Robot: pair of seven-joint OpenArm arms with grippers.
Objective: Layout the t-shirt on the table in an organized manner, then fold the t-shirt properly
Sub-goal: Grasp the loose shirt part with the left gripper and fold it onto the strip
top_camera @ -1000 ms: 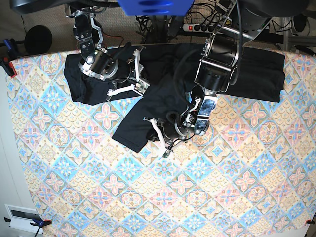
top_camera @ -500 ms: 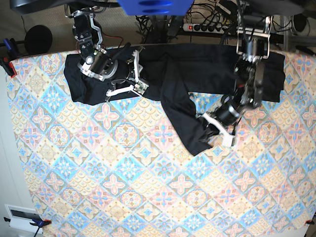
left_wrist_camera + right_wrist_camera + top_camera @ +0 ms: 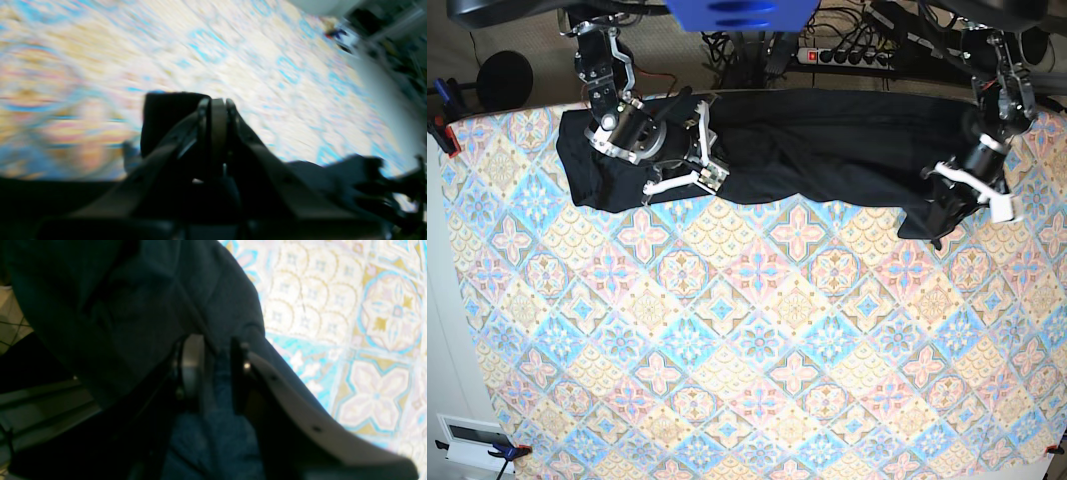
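The black t-shirt (image 3: 827, 150) lies stretched in a long band along the far edge of the table (image 3: 747, 350). My right gripper (image 3: 712, 165) is partly open around a fold of the shirt left of its middle; the right wrist view shows dark fabric (image 3: 150, 306) between the fingers (image 3: 190, 366). My left gripper (image 3: 972, 190) is shut on the shirt's right end, which hangs as a dark flap (image 3: 927, 215). The left wrist view is motion-blurred, with the gripper (image 3: 215, 110) closed and black cloth (image 3: 166, 116) at its tips.
A power strip (image 3: 847, 55) and cables lie behind the table. Clamps hold the cloth at the left edge (image 3: 442, 130) and the near-left corner (image 3: 502, 452). A white box (image 3: 467, 440) sits beyond the near-left corner.
My left gripper swung from the table's middle to the far right, dragging the shirt's loose part with it and stretching it along the far edge. The right gripper stayed put.
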